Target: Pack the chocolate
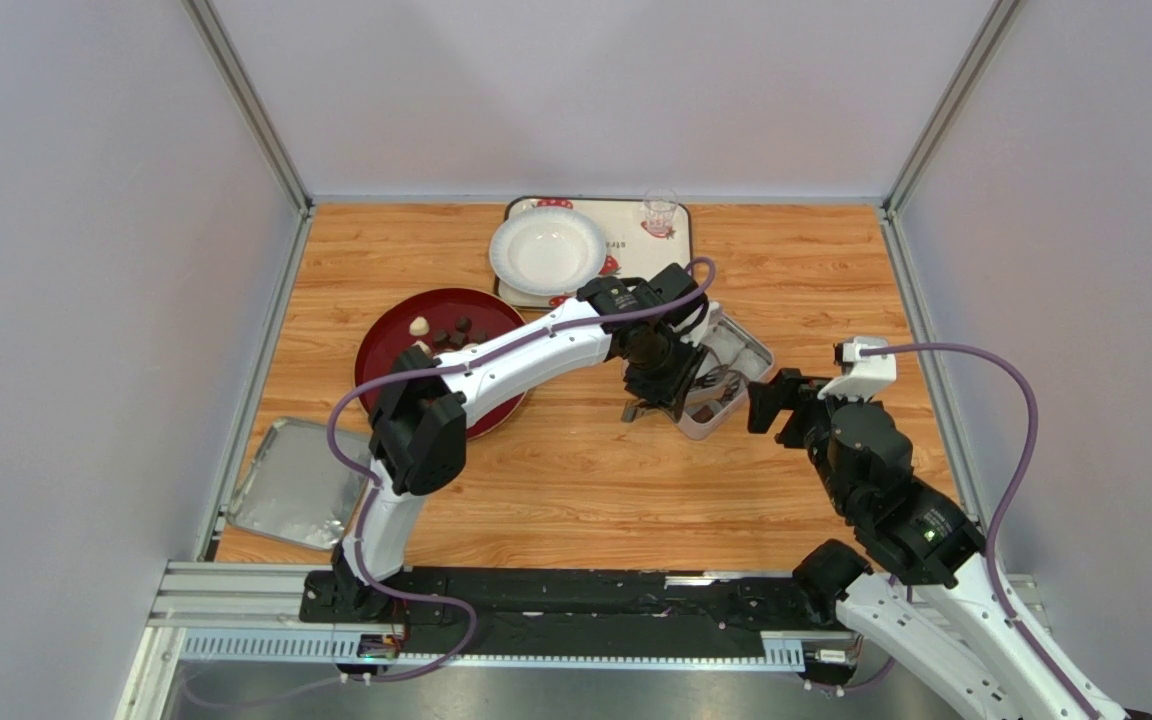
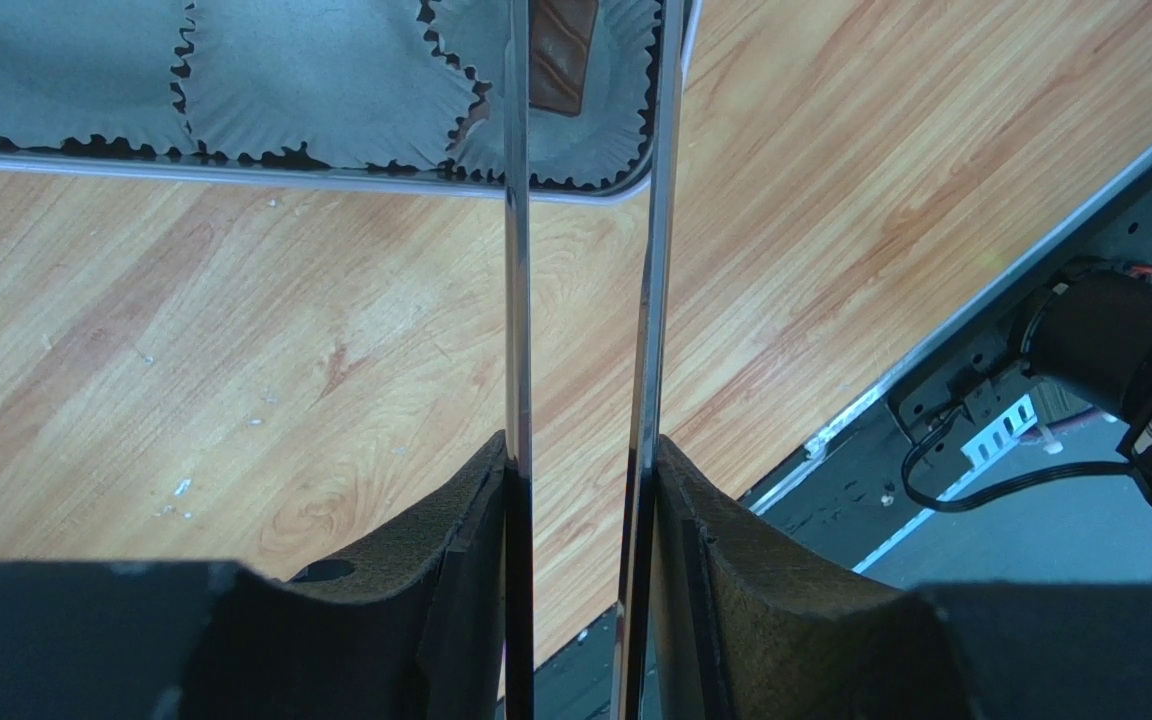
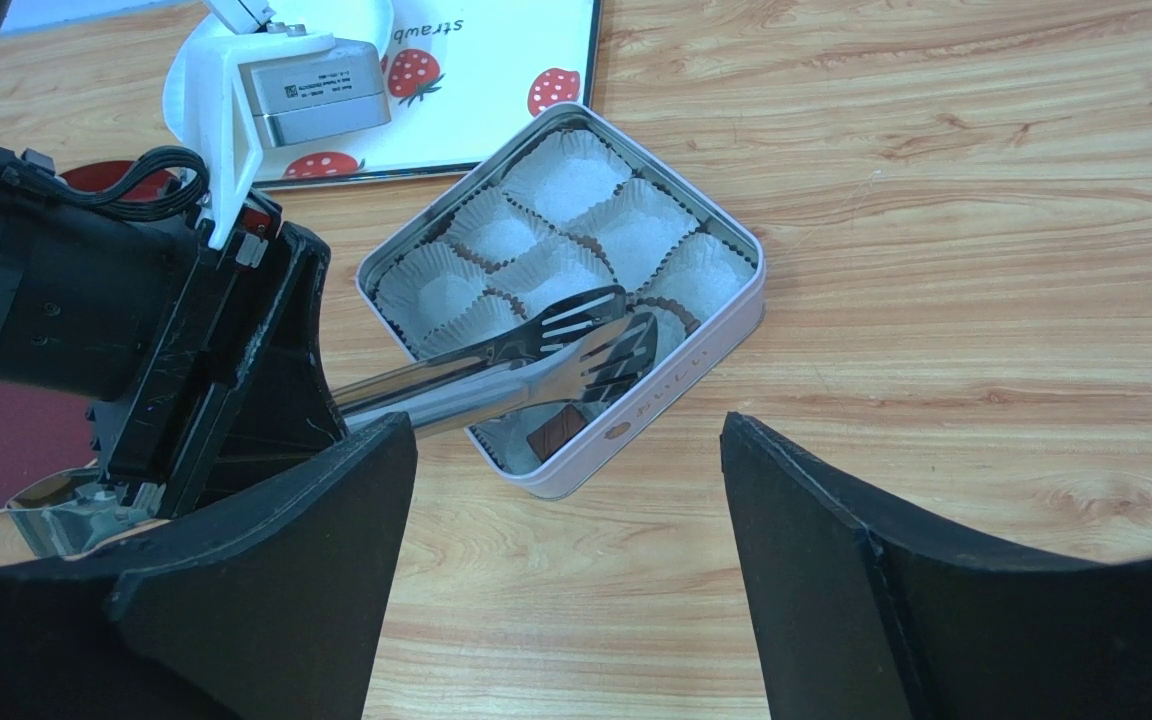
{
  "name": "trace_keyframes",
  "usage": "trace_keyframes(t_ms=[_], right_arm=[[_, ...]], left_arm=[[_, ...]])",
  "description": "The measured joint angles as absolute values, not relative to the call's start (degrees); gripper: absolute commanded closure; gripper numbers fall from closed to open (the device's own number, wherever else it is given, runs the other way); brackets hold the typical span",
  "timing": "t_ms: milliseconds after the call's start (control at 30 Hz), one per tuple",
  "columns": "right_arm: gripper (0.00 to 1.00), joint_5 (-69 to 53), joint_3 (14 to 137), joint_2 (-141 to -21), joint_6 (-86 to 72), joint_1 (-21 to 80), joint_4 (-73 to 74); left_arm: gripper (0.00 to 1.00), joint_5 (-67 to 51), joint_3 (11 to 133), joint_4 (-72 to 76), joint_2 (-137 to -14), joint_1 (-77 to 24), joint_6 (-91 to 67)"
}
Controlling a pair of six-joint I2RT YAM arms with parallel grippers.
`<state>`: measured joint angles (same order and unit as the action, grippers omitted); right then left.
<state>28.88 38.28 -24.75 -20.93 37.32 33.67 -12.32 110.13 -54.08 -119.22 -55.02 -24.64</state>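
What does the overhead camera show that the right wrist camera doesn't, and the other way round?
Only overhead: the flat silver lid at the left and small chocolate pieces in the round red bowl. Only right wrist: the lettering on the tin's side. Both: the rectangular pale pink tin, and the left pincer holding metal tongs.

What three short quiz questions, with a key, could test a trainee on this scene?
1. True or false: the right gripper holds the tongs.
2. Where does the dark chocolate piece lie? A: in the right gripper. B: in a paper cup of the tin. C: on the tin's rim.
3. Which gripper grips the tongs?
Key: 1 false; 2 B; 3 the left gripper.
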Motion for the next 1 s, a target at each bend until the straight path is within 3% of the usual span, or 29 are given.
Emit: trace_keyframes(t_ms=[667,1000], right_arm=[[0.22,28.84,38.28,-24.75,-20.93,37.32,33.67],[0.22,28.71,38.28,-24.75,-20.91,37.32,33.69]], left_arm=[[0.57,-10.94,110.13,-52.49,-119.22,-55.05,-24.25],[0.51,-9.76,110.13,-51.29,-119.22,-55.05,-23.66]])
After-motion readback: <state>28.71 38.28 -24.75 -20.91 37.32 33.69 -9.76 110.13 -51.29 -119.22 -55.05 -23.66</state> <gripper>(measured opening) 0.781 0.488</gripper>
